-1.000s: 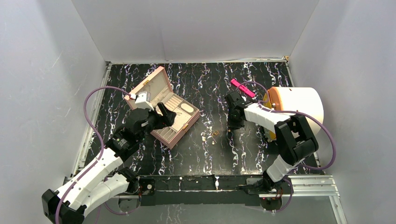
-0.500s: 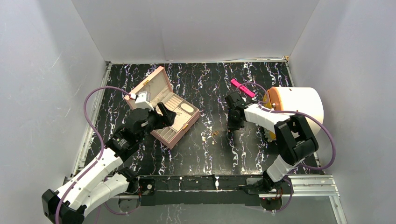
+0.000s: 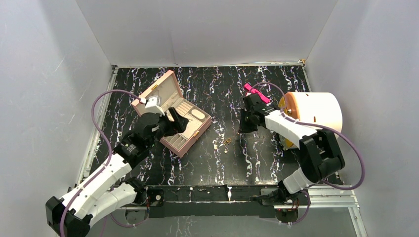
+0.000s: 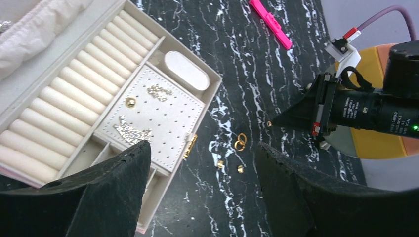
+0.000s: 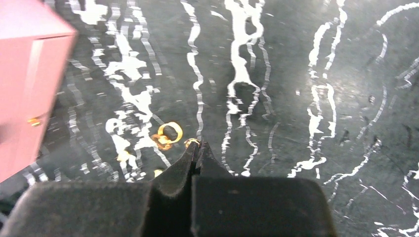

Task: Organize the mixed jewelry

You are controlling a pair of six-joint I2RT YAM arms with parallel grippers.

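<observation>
Two gold rings and two tiny gold studs lie on the black marbled table between the arms; the rings also show in the top view and the right wrist view. My right gripper is shut on a tiny gold piece at its fingertips, held above the table just right of the rings. My left gripper is open and empty, hovering over the front edge of the open pink jewelry box. A gold bead and silvery pieces sit on the box's white perforated pad.
A bright pink flat bar lies at the back right. A big white and orange cylinder lies on its side at the right edge, behind the right arm. The box's ring rolls fill its left part. White walls enclose the table.
My right gripper has lifted and drawn back from the table with the tiny gold piece in its tips. The left arm has barely shifted.
</observation>
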